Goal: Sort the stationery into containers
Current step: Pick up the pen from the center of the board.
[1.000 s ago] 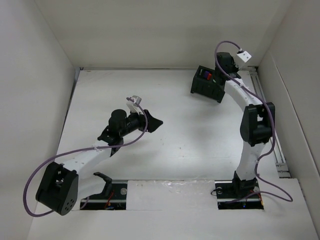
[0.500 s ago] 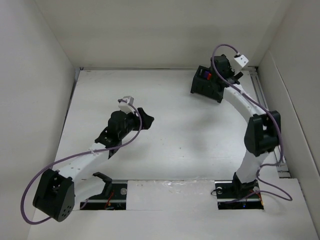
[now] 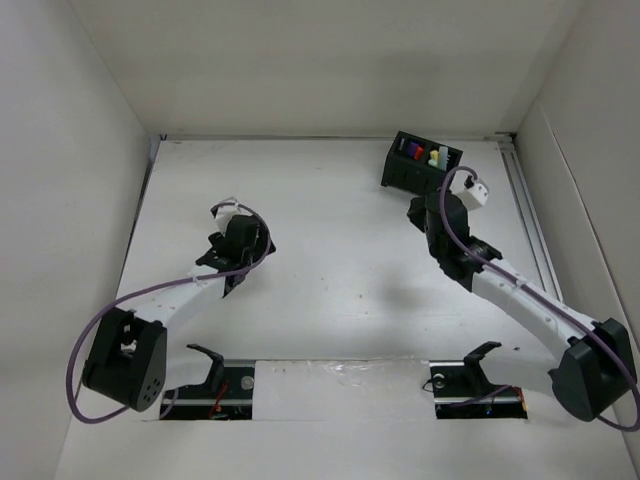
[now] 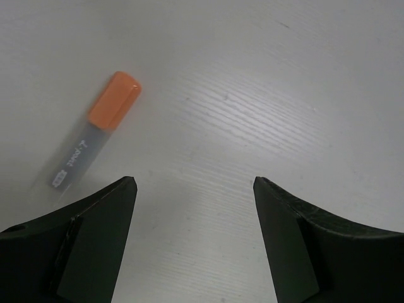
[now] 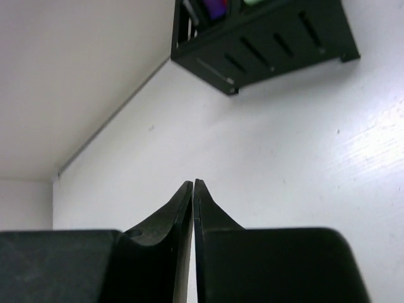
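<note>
**Desk:** Top view first?

**Photographer:** The left gripper (image 3: 250,245) hangs over the white table (image 3: 340,290) at 9 o'clock. The small black two-compartment perforated box (image 3: 408,178) stands at 1 o'clock with purple, red and yellow pens (image 3: 425,155) upright inside. The right gripper (image 3: 416,210) sits just below the box. No loose pen shows here.

**Desk:** And the left wrist view?

**Photographer:** It supplies one. A short grey highlighter pen with an orange cap (image 4: 95,136) lies flat at 10 o'clock of the gap. It is outside the fingers (image 4: 95,246), which are well parted and hold nothing.

**Desk:** The risk?

**Photographer:** Probably a miss. Dropped straight down, the left-hand finger could strike the slanted barrel and skid it, or the jaws could close on bare table.

**Desk:** Right wrist view?

**Photographer:** The fingers (image 5: 158,252) are pressed together and empty, with the box at 1 o'clock, apart from them. Only this view shows the slots in the box's side wall.
</note>
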Controlling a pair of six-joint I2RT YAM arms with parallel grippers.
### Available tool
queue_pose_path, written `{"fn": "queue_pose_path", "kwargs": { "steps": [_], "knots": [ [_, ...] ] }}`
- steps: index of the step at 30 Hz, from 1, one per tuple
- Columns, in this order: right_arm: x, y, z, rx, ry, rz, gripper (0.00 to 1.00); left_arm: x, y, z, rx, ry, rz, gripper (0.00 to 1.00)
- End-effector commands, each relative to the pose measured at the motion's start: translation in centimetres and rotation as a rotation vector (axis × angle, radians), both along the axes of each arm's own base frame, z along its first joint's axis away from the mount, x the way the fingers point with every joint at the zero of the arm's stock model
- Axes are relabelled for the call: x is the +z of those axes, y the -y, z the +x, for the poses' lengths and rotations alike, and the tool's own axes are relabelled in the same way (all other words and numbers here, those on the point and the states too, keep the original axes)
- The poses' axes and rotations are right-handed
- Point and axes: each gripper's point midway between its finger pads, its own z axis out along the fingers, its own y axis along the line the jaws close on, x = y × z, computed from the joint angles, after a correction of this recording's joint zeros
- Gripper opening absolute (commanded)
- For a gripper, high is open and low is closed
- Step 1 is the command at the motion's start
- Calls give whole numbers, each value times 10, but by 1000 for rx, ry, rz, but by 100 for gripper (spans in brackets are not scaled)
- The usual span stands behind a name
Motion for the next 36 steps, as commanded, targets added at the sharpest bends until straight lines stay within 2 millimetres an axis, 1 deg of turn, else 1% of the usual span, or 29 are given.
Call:
{"fn": "queue_pose_path", "kwargs": {
  "steps": [1,2,3,4,5,6,7,8,9,10,12,14,15,16,17,18,20,21,22,24,25,28,29,31,32,33,34,35,36],
  "knots": [
    [26,-19,-12,78,89,84,10,12,-25,8,161,-2,76,72],
    [24,-20,-17,95,86,89,14,7,-34,5,189,-18,116,72],
    [23,-21,-18,106,84,82,19,5,-47,4,250,-29,171,72],
    [18,-22,-19,116,73,80,21,1,-53,2,284,-40,192,72],
    [21,-24,-21,130,79,87,23,5,-57,5,313,-33,207,74],
    [18,-28,-22,146,77,104,26,4,-63,5,346,-42,225,74],
    [20,-31,-22,162,82,113,27,-4,-70,0,369,-87,273,75],
    [11,-33,-22,172,61,106,27,-1,-71,4,384,-84,281,75],
    [14,-39,-24,193,70,114,29,-2,-73,5,398,-90,291,75],
    [10,-40,-23,193,62,110,29,-12,-75,2,399,-125,323,77],
    [10,-42,-24,205,60,113,29,-13,-76,11,395,-144,314,77],
    [15,-41,-25,205,71,119,30,-25,-76,10,378,-193,327,77],
    [14,-42,-28,220,70,123,30,-23,-76,13,381,-191,308,77],
    [19,-38,-28,211,83,129,30,-27,-78,15,371,-205,308,77],
    [19,-40,-29,224,81,132,30,-31,-75,16,350,-216,306,77],
    [18,-39,-31,224,83,133,30,-35,-77,15,344,-232,307,77],
    [22,-40,-33,235,92,140,30,-35,-73,20,337,-235,298,77],
    [22,-40,-33,235,92,140,30,-44,-73,16,318,-272,314,76],
    [22,-42,-34,244,90,142,30,-42,-69,22,305,-270,307,76],
    [29,-40,-36,245,107,150,31,-54,-67,20,290,-318,315,74],
    [24,-40,-36,244,99,146,31,-58,-62,21,266,-335,306,73],
    [28,-36,-36,236,109,150,33,-65,-54,25,223,-362,289,68],
    [28,-36,-36,236,109,150,33,-68,-54,24,222,-373,294,63],
    [28,-36,-36,236,109,150,34,-68,-52,26,217,-368,284,55],
    [28,-33,-35,227,110,149,34,-66,-46,29,193,-357,259,51],
    [28,-33,-35,226,110,149,34,-68,-44,28,185,-359,248,44],
    [28,-33,-35,226,110,149,35,-72,-43,25,170,-367,244,39],
    [28,-34,-35,235,108,152,35,-69,-37,29,155,-349,214,35],
    [28,-34,-35,235,108,152,37,-73,-37,25,142,-363,218,31]
  ]
}}
